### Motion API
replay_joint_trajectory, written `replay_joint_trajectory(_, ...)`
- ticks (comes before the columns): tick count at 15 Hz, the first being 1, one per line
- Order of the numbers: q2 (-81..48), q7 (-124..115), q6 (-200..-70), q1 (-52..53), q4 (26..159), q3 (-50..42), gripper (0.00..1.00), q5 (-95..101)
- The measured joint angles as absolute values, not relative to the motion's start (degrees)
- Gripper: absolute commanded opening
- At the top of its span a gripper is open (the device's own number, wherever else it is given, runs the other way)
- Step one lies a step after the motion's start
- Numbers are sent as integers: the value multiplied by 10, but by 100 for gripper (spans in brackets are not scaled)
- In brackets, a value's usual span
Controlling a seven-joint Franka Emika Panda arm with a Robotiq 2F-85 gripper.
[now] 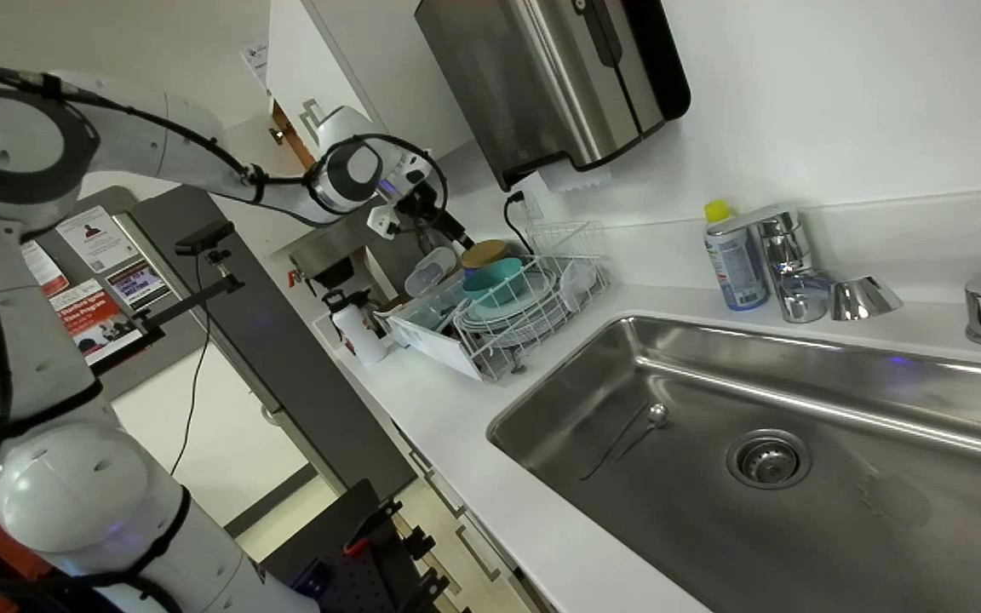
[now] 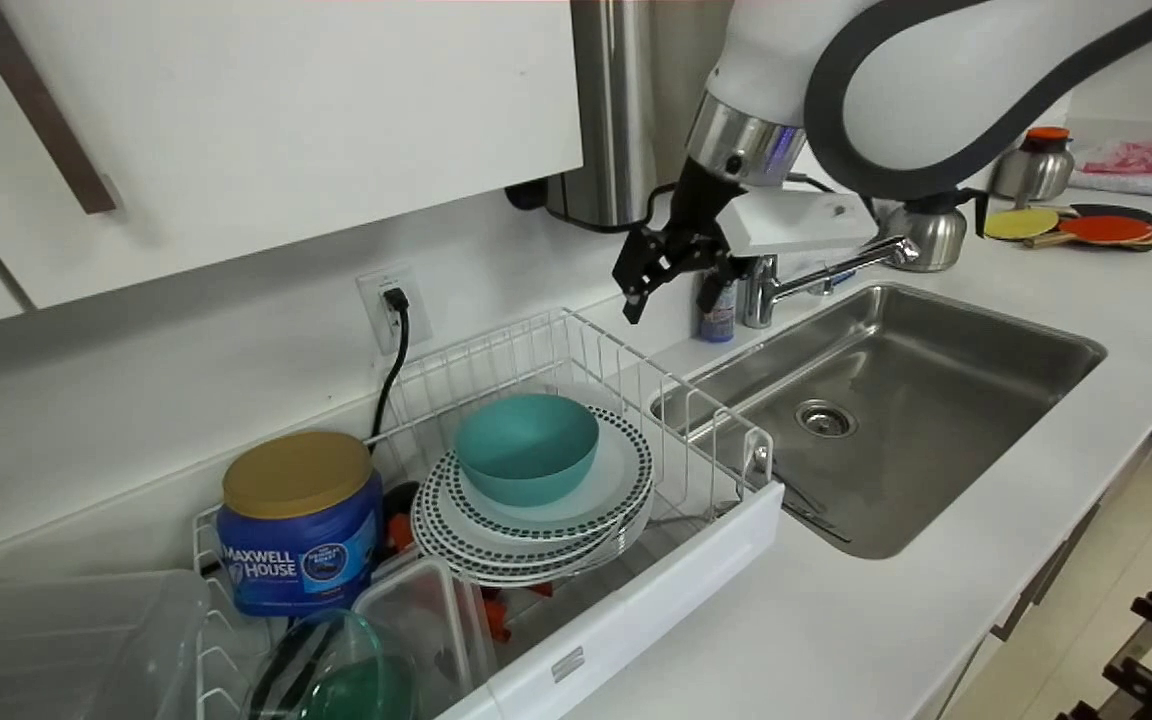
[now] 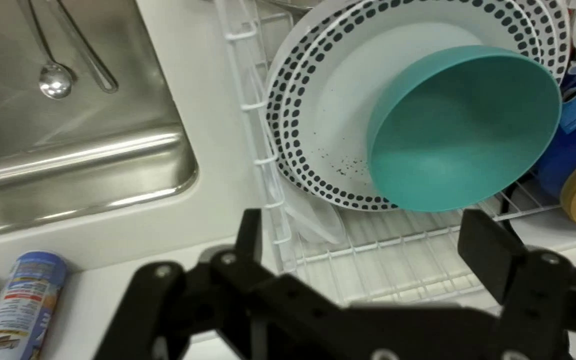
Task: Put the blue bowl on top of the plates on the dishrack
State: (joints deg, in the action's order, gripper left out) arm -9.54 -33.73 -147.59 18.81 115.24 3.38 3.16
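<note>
The blue bowl (image 2: 526, 450) is teal and rests on the plates, slightly tilted, its open side up; it also shows in the wrist view (image 3: 463, 130) and in an exterior view (image 1: 493, 283). The plates (image 2: 624, 470) (image 3: 338, 85) are white with dark dotted rims, stacked in the dishrack; the wrist view shows them under the bowl. The dishrack (image 2: 636, 595) is a white wire rack with a white front panel. My gripper (image 2: 669, 303) is above the rack's sink end, apart from the bowl. In the wrist view its fingers (image 3: 362, 220) are wide open with nothing between them.
A Maxwell House tub (image 2: 301, 540) and clear containers (image 2: 66, 640) stand beside the plates. The steel sink (image 2: 976, 400) holds utensils. A faucet (image 1: 788, 264) and spray can (image 1: 736, 264) stand behind it. A cabinet (image 2: 266, 120) and towel dispenser (image 1: 550, 77) hang above.
</note>
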Motion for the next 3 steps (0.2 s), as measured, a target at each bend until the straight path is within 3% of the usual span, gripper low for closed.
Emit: replay_joint_trajectory(3,-43,-315,-1427,168,1187,38,100,31)
